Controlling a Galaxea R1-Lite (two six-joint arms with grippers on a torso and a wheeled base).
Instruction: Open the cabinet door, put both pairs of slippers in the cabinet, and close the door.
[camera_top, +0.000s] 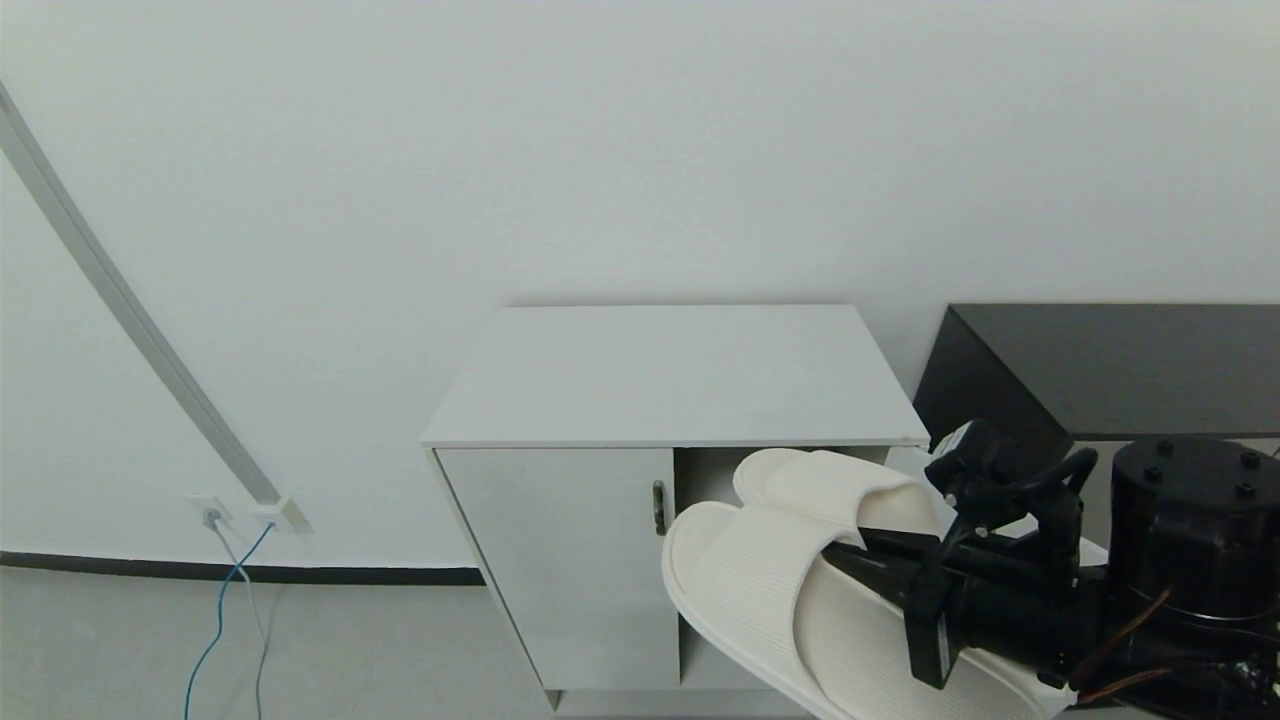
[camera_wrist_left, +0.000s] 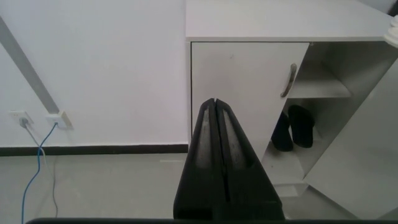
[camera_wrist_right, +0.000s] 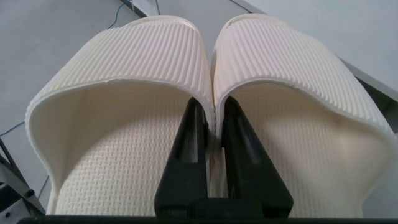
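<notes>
right gripper (camera_wrist_right: 214, 112) pinches white slippers (camera_top: 770, 590) by adjoining inner walls, carrying both as one | held just before cabinet (camera_top: 660, 375), at its open right side | dark pair (camera_wrist_left: 293, 127) already inside, low | left gripper (camera_wrist_left: 215, 118) pressed together, empty

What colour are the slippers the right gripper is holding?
Cream-white, ribbed slippers; right wrist view shows them best.

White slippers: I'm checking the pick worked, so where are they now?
In the head view the white slippers sit clamped in the right gripper on the robot's right, before the open right half of the cabinet, beside its closed left door.
</notes>
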